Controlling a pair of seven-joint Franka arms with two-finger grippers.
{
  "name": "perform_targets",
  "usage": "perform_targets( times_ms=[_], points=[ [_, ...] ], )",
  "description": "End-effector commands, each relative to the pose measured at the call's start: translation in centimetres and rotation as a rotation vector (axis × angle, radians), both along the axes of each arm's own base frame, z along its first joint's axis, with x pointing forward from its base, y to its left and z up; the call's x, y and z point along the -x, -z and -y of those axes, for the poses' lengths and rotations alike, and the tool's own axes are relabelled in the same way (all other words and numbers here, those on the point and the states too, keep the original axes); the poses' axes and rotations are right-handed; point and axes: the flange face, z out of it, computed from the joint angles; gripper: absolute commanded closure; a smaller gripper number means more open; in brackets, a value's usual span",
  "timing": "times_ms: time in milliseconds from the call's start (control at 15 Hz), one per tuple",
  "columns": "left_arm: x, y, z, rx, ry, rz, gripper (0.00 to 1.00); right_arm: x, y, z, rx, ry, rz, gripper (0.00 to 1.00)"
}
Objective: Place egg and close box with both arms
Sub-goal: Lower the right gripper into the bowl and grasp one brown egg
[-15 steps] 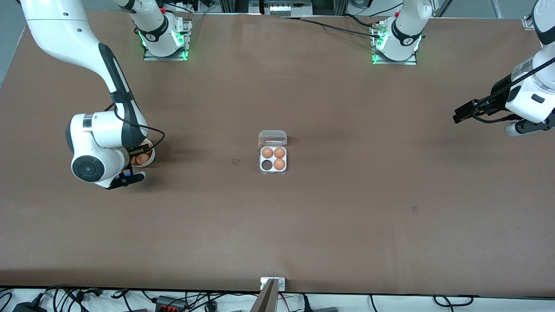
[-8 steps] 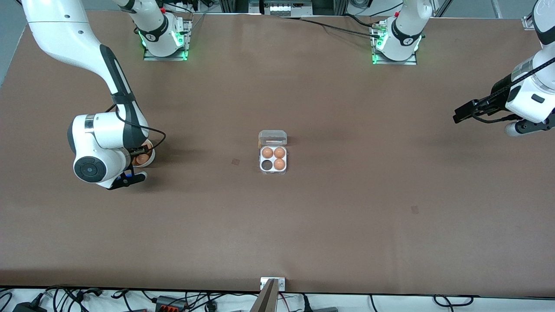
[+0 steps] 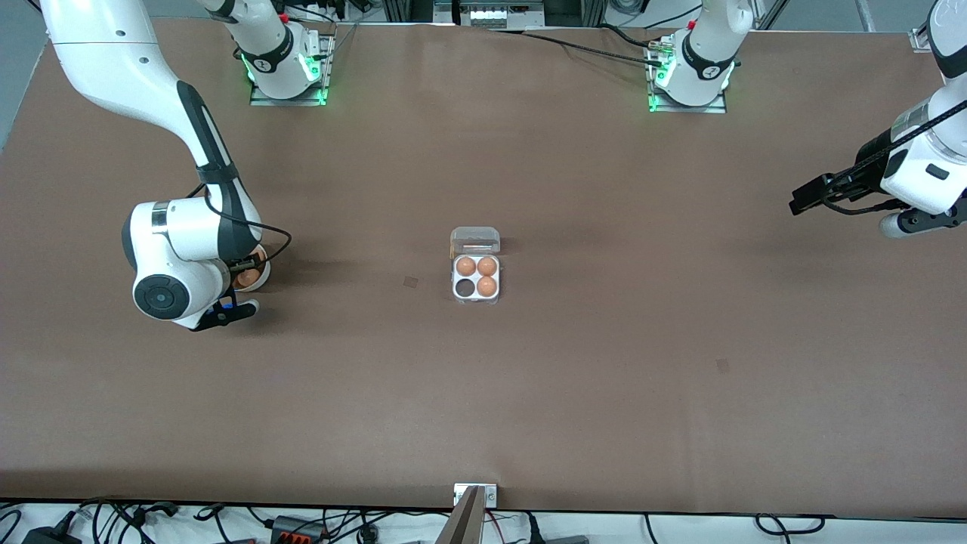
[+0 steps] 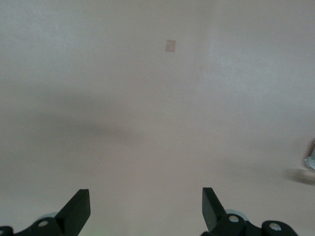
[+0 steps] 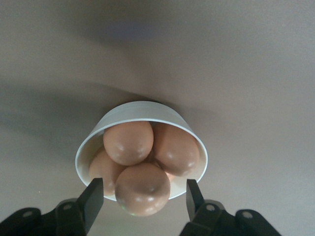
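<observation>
The box (image 3: 476,299) lies mid-table with its clear lid (image 3: 475,240) open; three eggs sit in its cups and one cup (image 3: 464,288) is empty. At the right arm's end of the table, my right gripper (image 5: 142,191) hangs over a white bowl (image 5: 142,110) of eggs. Its fingers (image 5: 94,192) flank the top egg (image 5: 142,189), with a narrow gap showing on each side. My left gripper (image 4: 145,206) waits open with nothing in it, above bare table at the left arm's end (image 3: 804,198).
In the front view the right arm's wrist (image 3: 177,264) covers most of the bowl (image 3: 255,276). Small square marks (image 3: 410,282) (image 3: 723,366) lie on the brown table. Both arm bases (image 3: 287,68) (image 3: 691,75) stand along the table's edge farthest from the front camera.
The right arm's wrist has come down a little over the bowl. The left arm and the box have not moved.
</observation>
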Motion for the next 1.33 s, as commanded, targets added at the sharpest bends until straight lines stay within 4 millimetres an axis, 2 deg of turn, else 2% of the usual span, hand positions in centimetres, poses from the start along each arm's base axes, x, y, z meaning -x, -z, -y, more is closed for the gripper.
perform_targets(
  times_ms=[0, 200, 400, 600, 800, 933, 1067, 1200, 1267],
  points=[
    [-0.2, -0.4, -0.2, -0.008, 0.021, -0.002, 0.0, -0.2, 0.1, -0.6, 0.002, -0.019, 0.004, 0.38],
    [-0.2, -0.3, -0.2, -0.008, 0.021, -0.004, 0.0, -0.3, 0.1, -0.6, 0.002, -0.016, 0.011, 0.63],
    [-0.2, -0.3, -0.2, -0.008, 0.021, -0.004, 0.0, -0.4, -0.1, -0.7, 0.001, -0.017, 0.014, 0.82],
    [-0.2, -0.4, -0.3, -0.006, 0.02, -0.002, 0.0, -0.5, -0.4, -0.6, -0.001, -0.016, 0.018, 0.91],
    [-0.2, -0.3, -0.3, -0.006, 0.02, -0.004, 0.0, -1.8, -3.0, -0.7, -0.008, -0.022, 0.048, 0.91],
    [-0.2, -0.3, -0.4, -0.008, 0.017, -0.004, 0.0, -2.4, -5.7, -1.2, -0.024, -0.001, 0.065, 0.91],
    [-0.3, -0.1, -0.4, -0.006, 0.018, -0.007, 0.0, -3.2, -9.0, -2.5, -0.145, 0.083, 0.105, 0.95],
    [-0.5, -0.1, -0.4, 0.031, 0.005, -0.001, 0.0, -3.9, -11.0, -4.2, -0.175, 0.082, 0.146, 0.99],
    [-0.8, 0.6, -1.6, 0.091, -0.038, -0.011, 0.0, -4.4, -12.1, -5.7, -0.188, 0.071, 0.178, 1.0]
  ],
)
